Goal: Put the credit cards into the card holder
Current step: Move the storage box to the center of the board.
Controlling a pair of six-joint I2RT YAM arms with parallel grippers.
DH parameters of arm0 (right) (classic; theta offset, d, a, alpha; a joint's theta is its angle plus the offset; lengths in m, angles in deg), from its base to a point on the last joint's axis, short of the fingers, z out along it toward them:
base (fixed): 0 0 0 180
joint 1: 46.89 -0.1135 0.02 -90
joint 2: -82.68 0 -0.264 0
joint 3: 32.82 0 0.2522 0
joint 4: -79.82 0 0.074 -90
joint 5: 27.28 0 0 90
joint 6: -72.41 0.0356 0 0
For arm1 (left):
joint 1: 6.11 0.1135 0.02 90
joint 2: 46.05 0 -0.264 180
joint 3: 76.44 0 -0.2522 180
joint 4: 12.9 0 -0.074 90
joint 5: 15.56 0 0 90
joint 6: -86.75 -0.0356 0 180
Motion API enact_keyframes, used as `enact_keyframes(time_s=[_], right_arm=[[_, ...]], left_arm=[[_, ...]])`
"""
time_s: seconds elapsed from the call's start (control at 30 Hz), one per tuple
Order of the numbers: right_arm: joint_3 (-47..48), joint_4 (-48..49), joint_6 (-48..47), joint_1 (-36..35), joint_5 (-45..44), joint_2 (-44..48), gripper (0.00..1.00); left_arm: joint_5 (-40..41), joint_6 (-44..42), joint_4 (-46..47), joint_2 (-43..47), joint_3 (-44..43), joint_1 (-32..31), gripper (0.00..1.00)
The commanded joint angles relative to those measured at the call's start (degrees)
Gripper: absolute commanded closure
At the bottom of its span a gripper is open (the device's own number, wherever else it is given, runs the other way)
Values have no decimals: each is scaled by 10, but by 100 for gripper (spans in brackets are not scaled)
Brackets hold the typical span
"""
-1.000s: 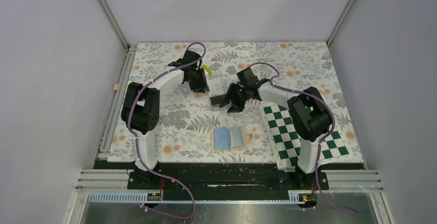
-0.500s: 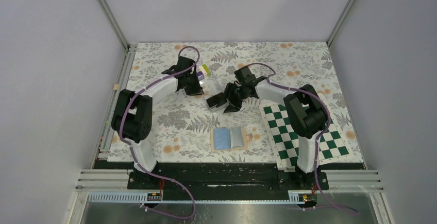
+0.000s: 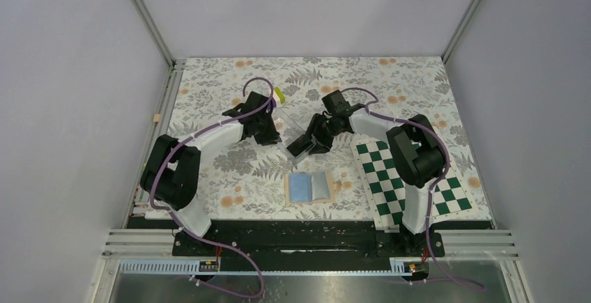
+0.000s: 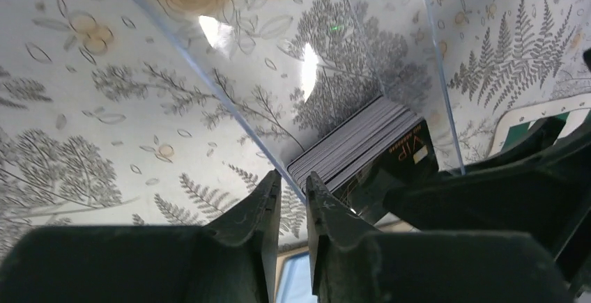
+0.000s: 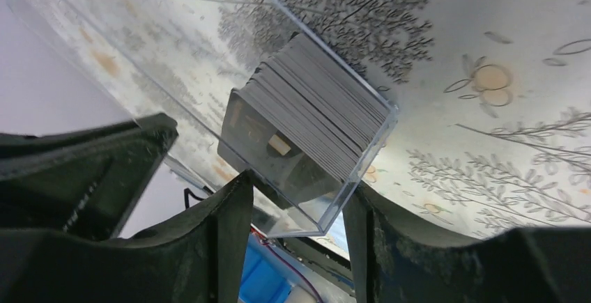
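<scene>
Step in hand: judging from the layout, getting the cards out of their container; none has reached the wallet yet.
Next move calls for: a steady hold on the box by one arm while the other frees a single card from the tight stack. I judge that thin, closely packed cards will be hard to separate, so the picking fingers need to catch one edge only.
Floral table cover (image 3: pixel 230 171): the work surface under both arms.
Card holder (image 3: pixel 311 187): lies unfolded on the cover at the near middle, light blue inside facing up, tan rim showing. It is well apart from both grippers and nothing is in it.
Clear plastic case (image 4: pixel 279 52): held between the two arms, beyond the card holder. It looks tilted and raised off the cover.
Right gripper (image 5: pixel 296 188): spread about halfway, fingers clamped against the two opposite sides of the case at the end where the stack sits.
Left gripper (image 4: pixel 293 184): fingers nearly pressed together, pinching a thin wall edge of the case between them.
Credit cards (image 5: pixel 313 101): a dense stack standing on edge inside the case, packed at one end, dark face outward.
</scene>
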Motion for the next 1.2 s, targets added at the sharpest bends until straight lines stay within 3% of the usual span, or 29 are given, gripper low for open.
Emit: enact_keyframes(time_s=[0.0,0.17,0.5,0.67,1.0,1.17], right_arm=[[33,15,-19,4,-39,7,44],[93,-71,-77,2,-70,-12,49],[158,-187,-211,-18,-120,-25,74],[198,-229,-265,-24,-126,-54,77],[264,-282,-337,-34,-116,-95,96],[268,-288,-349,-37,-111,-101,97]], left_arm=[[-70,41,0,33,22,-30,79],[-64,44,3,74,39,-31,69],[-77,-15,-40,155,35,-28,64],[-132,-35,-37,157,43,-8,63],[-168,-49,-22,150,53,28,63],[-183,-55,-22,124,45,33,62]])
